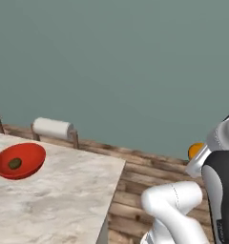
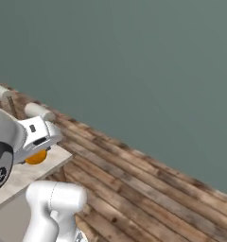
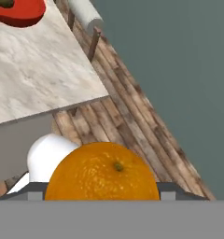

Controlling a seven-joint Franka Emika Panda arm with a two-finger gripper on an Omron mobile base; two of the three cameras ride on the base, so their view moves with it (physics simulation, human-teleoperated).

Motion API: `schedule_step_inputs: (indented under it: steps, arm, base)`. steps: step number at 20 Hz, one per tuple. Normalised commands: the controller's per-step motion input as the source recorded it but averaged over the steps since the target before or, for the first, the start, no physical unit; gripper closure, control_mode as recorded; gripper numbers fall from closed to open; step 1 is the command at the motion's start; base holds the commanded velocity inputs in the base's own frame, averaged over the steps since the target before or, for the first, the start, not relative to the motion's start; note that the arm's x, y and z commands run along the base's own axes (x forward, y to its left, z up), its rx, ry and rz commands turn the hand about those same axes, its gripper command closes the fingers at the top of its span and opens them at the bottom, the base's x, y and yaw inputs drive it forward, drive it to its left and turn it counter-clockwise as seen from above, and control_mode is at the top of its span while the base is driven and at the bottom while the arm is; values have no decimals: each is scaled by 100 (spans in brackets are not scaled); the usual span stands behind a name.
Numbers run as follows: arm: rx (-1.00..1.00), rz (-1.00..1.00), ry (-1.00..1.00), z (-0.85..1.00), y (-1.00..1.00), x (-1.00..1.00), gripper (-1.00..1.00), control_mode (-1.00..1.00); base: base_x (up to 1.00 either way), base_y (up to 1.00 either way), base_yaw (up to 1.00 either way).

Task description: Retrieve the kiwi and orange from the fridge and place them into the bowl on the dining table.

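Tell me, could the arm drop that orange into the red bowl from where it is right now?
Probably not yet. The gripper holds the orange out over the wooden floor, past the dining table edge, and the bowl sits further in. Nothing blocks the way.

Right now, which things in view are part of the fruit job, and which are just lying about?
Part of the job:
- orange, held in the gripper
- kiwi, already in the bowl
- bowl
- dining table

Lying about:
- stool beside the table
- plank floor
- grey-green wall
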Motion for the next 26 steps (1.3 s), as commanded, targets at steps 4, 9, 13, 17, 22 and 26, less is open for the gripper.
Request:
schedule_step_inputs:
  steps: [4,9,13,17,22,26]
  arm:
    - [0,0,0,0,0,0,100,100]
    - [0,0,0,0,0,0,100,100]
    - [0,0,0,0,0,0,100,100]
    - [0,0,0,0,0,0,100,100]
    - [0,0,0,0,0,0,100,100]
    - [0,0,0,0,0,0,100,100]
  base:
    - [100,-41,58]
    - [100,-31,63]
    - [100,-31,63]
    - [100,-25,66]
    - [100,-27,67]
    - [100,-48,64]
